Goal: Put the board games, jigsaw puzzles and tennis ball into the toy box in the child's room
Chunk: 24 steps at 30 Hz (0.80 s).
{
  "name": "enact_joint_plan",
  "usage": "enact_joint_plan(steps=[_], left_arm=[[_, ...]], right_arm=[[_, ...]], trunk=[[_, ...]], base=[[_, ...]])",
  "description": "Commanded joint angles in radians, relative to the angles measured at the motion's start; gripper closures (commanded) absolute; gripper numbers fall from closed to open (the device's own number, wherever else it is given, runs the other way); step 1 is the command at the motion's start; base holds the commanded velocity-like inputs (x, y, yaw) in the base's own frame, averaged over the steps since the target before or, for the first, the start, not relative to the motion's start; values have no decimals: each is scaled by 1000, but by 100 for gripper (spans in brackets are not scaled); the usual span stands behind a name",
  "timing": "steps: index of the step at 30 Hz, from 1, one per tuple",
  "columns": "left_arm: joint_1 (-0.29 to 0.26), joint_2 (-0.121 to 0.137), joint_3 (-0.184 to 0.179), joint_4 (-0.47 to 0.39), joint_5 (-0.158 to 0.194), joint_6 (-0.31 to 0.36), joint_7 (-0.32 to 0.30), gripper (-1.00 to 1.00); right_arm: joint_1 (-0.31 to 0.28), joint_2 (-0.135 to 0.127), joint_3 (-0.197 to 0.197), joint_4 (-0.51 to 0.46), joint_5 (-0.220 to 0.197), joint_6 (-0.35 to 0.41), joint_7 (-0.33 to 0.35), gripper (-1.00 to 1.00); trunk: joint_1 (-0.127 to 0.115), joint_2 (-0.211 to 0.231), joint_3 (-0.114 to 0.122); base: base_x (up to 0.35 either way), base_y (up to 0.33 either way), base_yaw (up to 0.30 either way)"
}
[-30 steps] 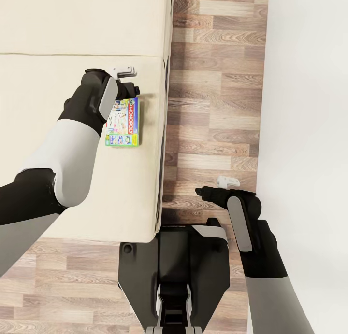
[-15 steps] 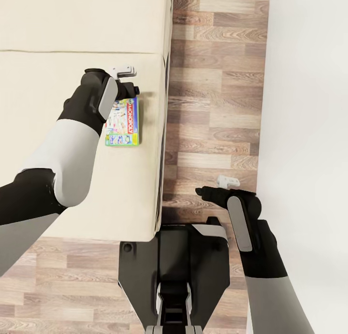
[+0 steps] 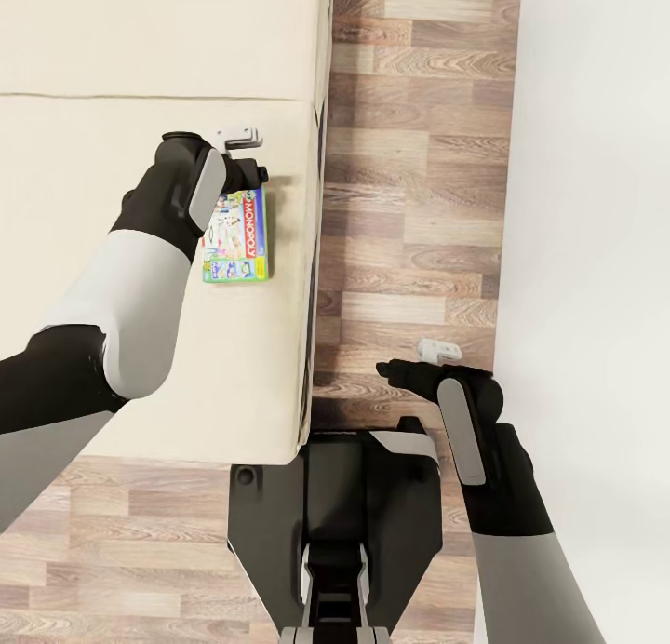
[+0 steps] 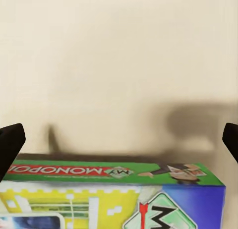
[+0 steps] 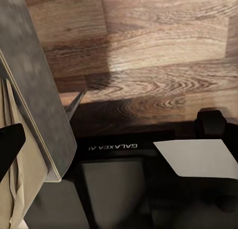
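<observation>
Here the left gripper (image 4: 119, 140), fingers spread wide apart, hangs just above the board game (image 4: 114, 197) on the bed (image 3: 112, 58).

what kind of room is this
Most likely a bedroom: a low bed with a plain beige mattress, a wood-plank floor beside it along a white wall, and a Monopoly board game lying on the mattress.

Lying flat on open bed (image 3: 140, 67) mattress: board game (image 3: 240, 236), bare surface all around. Left gripper (image 4: 119, 140) fingers straddling wide, clearing only one box end. Wood floor (image 3: 409, 160) strip running unobstructed beside.
</observation>
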Motion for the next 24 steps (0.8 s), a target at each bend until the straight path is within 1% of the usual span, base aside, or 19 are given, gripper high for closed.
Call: enact_joint_plan(steps=[1, 13, 24], left_arm=[[0, -1, 5, -1, -1, 4, 1, -100], [0, 1, 4, -1, -2, 3, -1, -100], [0, -2, 3, -1, -3, 2, 1, -100]], right_arm=[[0, 0, 0, -1, -10, 3, -10, -100], [0, 0, 0, 0, -11, 3, -10, -100], [-1, 0, 1, 0, -11, 3, -10, -100]], trunk=[[1, -2, -1], [1, -2, -8], [1, -2, -9]], base=[[0, 0, 0], [0, 0, 0], [0, 0, 0]])
